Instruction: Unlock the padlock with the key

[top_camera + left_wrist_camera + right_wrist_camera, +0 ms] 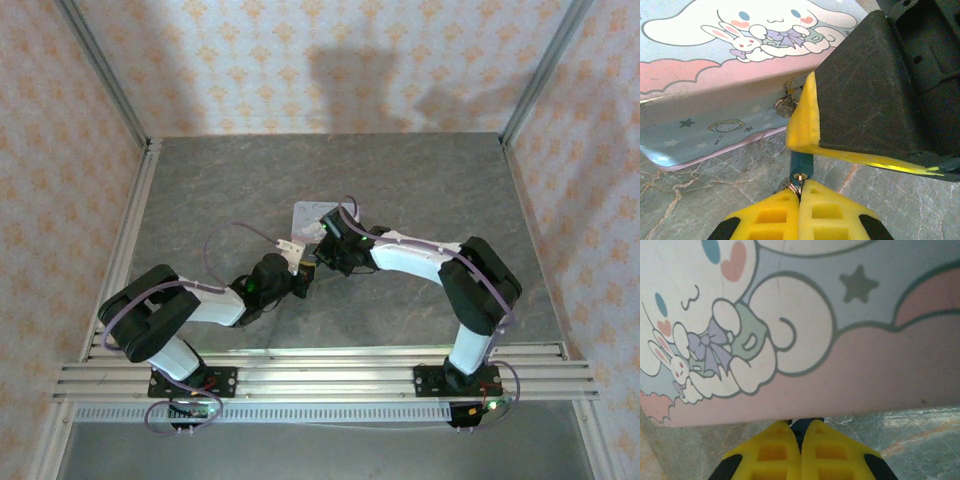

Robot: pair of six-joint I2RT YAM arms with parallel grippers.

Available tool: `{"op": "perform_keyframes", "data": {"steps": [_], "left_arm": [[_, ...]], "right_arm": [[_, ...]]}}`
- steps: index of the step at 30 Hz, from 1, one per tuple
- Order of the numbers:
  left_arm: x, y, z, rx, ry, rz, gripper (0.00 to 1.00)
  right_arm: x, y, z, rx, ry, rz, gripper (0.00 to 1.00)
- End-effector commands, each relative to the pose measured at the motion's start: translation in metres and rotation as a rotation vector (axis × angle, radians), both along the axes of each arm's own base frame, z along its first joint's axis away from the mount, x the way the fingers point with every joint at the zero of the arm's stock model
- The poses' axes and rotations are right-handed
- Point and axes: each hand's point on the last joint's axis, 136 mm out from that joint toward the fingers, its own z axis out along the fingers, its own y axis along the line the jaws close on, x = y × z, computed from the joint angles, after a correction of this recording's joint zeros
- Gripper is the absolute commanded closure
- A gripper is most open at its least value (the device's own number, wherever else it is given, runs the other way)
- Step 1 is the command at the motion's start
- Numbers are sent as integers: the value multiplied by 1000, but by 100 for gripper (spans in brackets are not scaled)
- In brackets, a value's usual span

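We see left gripper [800, 190] pinching the key [792, 185], right gripper [800, 427] clamping the padlock [801, 161], both just beside the tin [700, 125].

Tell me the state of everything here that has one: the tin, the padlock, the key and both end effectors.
tin: lid closed.
padlock: gripped in front of the tin; locked or unlocked, cannot tell.
key: held, its end at the padlock's underside.
left end effector: shut on the key.
right end effector: shut on the padlock.

A robot lab booth: aluminium frame [100, 70], wallpapered walls [330, 60], grey stone-look table [420, 180].
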Motion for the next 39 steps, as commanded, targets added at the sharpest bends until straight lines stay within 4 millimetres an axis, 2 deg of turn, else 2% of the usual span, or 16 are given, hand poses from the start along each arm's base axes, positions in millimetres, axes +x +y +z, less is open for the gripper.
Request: {"op": "perform_keyframes", "data": {"steps": [1,8,9,13,17,22,26,32,39], "left_arm": [[5,-6,27,-13,-84,-7,100],[2,-5,31,5,-92,-9,100],[2,-4,32,9,-91,-3,98],[0,4,34,8,-85,26,71],[-7,15,41,11,-69,53,60],[-14,29,50,24,-36,92,59],[-19,39,48,29,25,134,58],[-22,31,47,36,145,129,59],[2,11,69,22,193,153,59]], "right_arm": [[-2,-16,3,-71,-16,-14,100],[-2,-20,15,-61,-67,-16,100],[-2,-21,16,-60,-77,-16,100],[-2,-28,22,-52,-128,-33,100],[-1,-36,24,-58,-174,-46,100],[0,-38,18,-32,-216,-47,100],[-1,-41,10,-8,-218,-44,100],[-8,-43,2,-75,-204,70,100],[-17,-32,0,-128,-208,381,100]]}}
